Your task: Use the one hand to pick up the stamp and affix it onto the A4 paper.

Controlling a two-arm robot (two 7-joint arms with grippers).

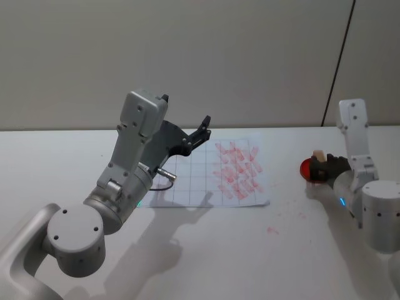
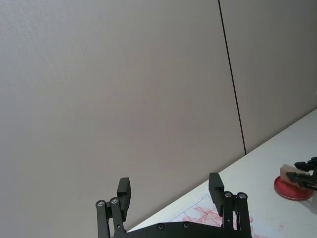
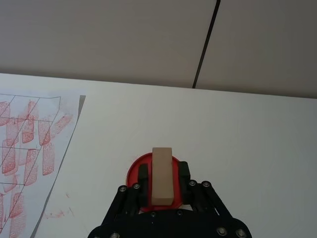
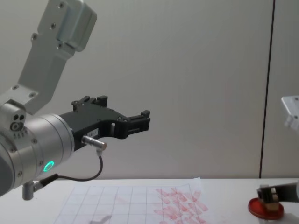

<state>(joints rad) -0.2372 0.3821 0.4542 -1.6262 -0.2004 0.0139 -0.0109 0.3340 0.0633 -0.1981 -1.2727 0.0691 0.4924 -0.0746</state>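
Right wrist view: the right hand (image 3: 161, 191) has its black jaws opening around the stamp (image 3: 161, 175), a plain tan wood block, sitting over the round red dish (image 3: 132, 171).
Paper: A4 paper (image 1: 209, 178) lies flat on the white bench (image 1: 294, 237), grey grid, messy red marks, well apart from the dish.
Left gripper (image 2: 171, 191): jaws wide, raised above the paper's left part.
Room: bare bench between sheet and dish.

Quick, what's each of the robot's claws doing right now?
Left gripper: open, holding nothing, raised above the table.
Right gripper: opening around the small tan wooden stamp over the round red dish.
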